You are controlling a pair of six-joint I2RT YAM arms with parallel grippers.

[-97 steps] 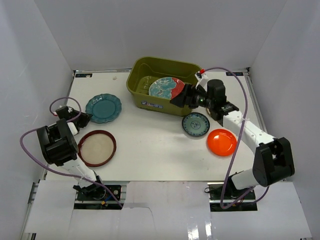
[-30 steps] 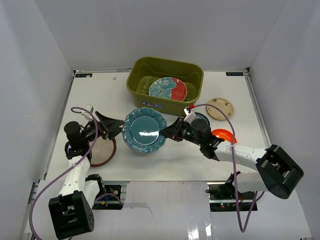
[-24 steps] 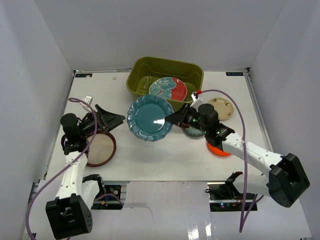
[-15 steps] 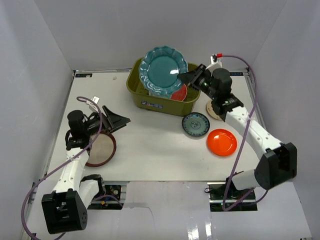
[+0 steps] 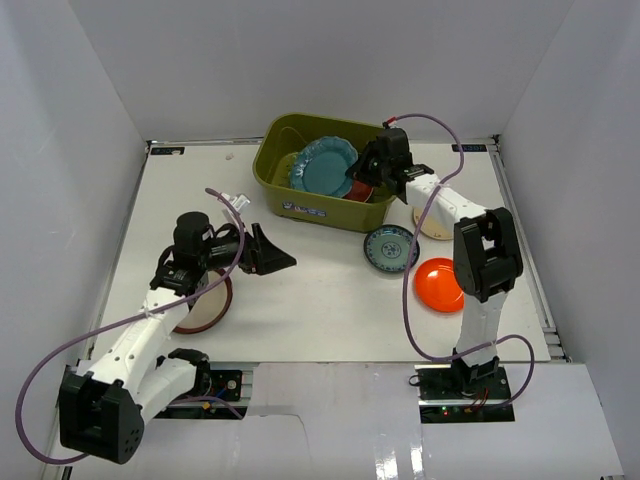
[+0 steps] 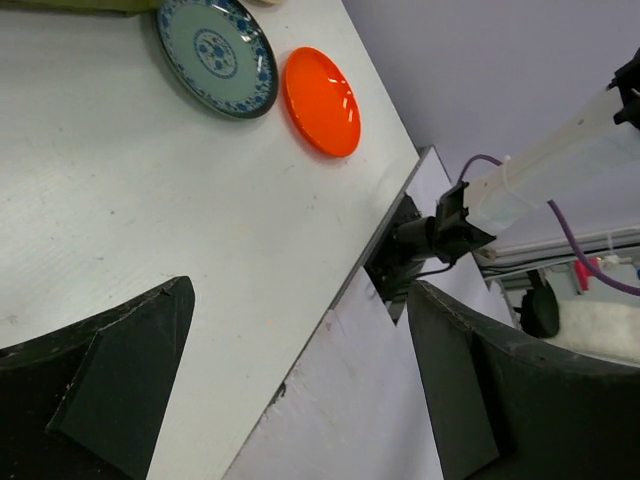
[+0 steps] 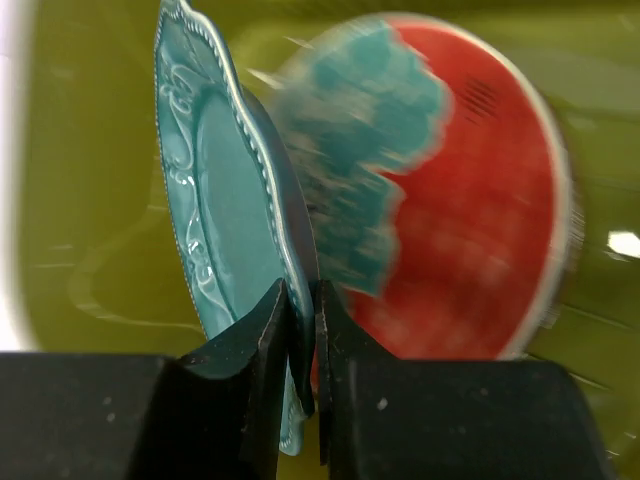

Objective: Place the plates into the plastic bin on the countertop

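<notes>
The olive plastic bin (image 5: 270, 185) stands at the back of the white countertop (image 5: 300, 300). My right gripper (image 5: 365, 172) is shut on the rim of the teal scalloped plate (image 5: 322, 168), held tilted on edge inside the bin. In the right wrist view the right gripper (image 7: 303, 350) pinches that teal plate (image 7: 215, 230) in front of the red-and-teal floral plate (image 7: 450, 230), which lies in the bin (image 7: 80, 150). My left gripper (image 5: 278, 255) hangs open and empty over the table's middle. The dark-red-rimmed cream plate (image 5: 200, 300) lies under the left arm.
A small teal patterned plate (image 5: 391, 249) (image 6: 217, 57) and an orange plate (image 5: 443, 284) (image 6: 321, 87) lie right of centre. A small beige plate (image 5: 432, 222) shows partly behind the right arm. White walls enclose the table. The front table edge (image 6: 385, 215) runs past the right arm's base.
The right gripper carried the teal scalloped plate from the table's middle up over the bin and has now lowered it inside. The left gripper opened wider and moved right.
</notes>
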